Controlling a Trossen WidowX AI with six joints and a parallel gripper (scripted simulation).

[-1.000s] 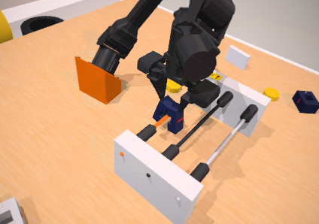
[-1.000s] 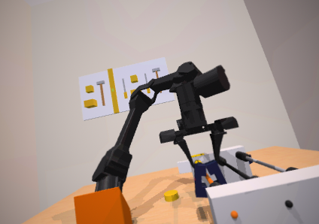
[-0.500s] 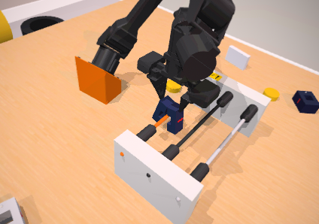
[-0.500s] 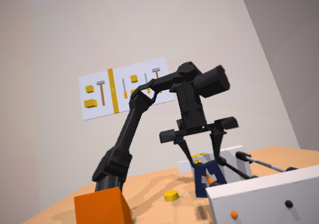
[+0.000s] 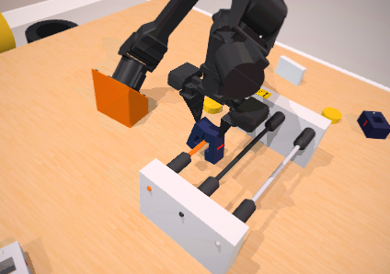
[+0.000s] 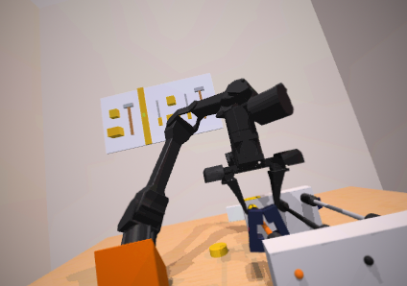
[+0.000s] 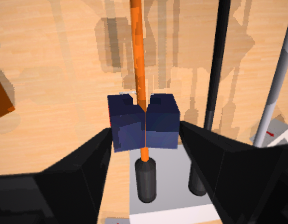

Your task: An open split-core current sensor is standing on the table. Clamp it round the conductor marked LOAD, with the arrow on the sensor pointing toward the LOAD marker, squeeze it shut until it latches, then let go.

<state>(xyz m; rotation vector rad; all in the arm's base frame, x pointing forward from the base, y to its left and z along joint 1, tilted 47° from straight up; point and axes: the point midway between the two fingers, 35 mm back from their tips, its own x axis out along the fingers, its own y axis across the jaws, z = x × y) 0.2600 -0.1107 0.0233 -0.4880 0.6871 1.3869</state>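
Jaws of the gripper were clamped on the navy sensor, above the table. Its 2 legs stood apart at the bottom, straddling the orange conductor. The black conductor and pale conductor ran alongside, outside the sensor. 1 other navy block lay well apart, beyond the far white end block.

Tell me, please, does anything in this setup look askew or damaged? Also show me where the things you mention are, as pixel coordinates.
Only the split-core current sensor [image 5: 214, 148] [image 6: 256, 240] [image 7: 127, 132] looks askew: its two legs splay apart around the orange conductor [image 5: 198, 148] [image 6: 267, 227] [image 7: 138, 55], though an unlatched sensor would look so. I see no damage.
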